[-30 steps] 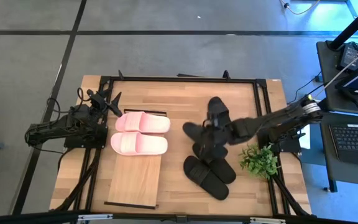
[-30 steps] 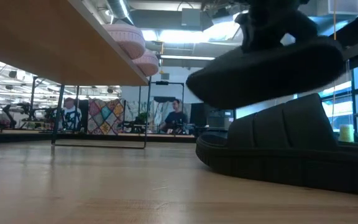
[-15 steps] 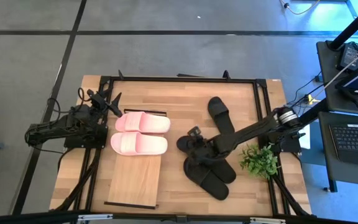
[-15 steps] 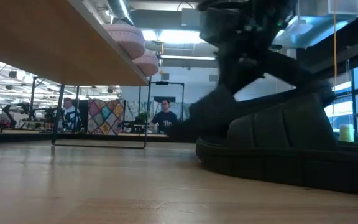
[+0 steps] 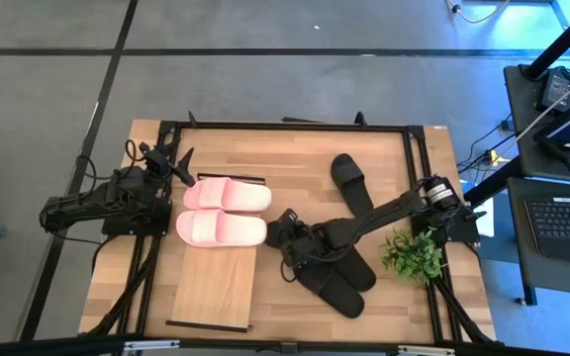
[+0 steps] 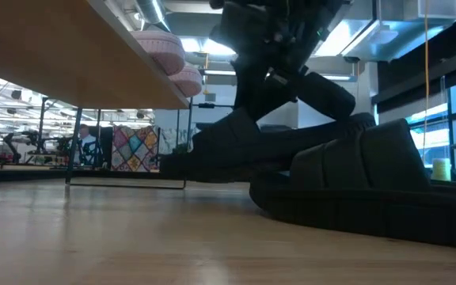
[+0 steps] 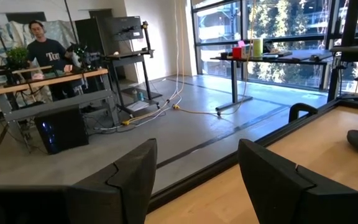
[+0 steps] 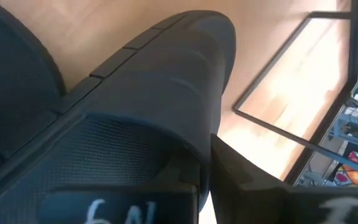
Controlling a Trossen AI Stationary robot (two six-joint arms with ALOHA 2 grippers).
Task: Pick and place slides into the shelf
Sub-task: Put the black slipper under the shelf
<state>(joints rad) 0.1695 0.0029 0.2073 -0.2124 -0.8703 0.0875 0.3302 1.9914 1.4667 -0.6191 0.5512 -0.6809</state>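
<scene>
Two pale pink slides [image 5: 228,194] [image 5: 221,228] lie on the shelf's light-wood plank [image 5: 214,292]. My right gripper [image 5: 293,240] reaches in from the table's right and is shut on a black slide [image 6: 236,146] low between the shelf and the other black slides. One black slide [image 5: 349,180] lies farther back, and two [image 5: 332,279] lie side by side near the front. My left gripper [image 7: 194,180] stands open and level at the table's left edge, with nothing between its fingers. My right gripper holds the black slide by its broad strap [image 8: 173,93], with one dark finger [image 8: 247,180] showing beside the strap's edge. It comes slanting down from the table's right. The slide hangs tilted, its shelf-side end [image 6: 182,164] lowest. I cannot tell whether that end touches the table.
A small green plant [image 5: 414,252] stands at the table's right, beside the right arm. The shelf's thin black frame [image 8: 291,134] lies just beyond the held slide. People sit at desks in the room behind the table [image 6: 85,142].
My right gripper has moved down and toward the table's left and near edges, rolling at the wrist, and stays shut on the black slide. The slide has gone from above the other black slides to low over the table beside the shelf, and has tipped.
</scene>
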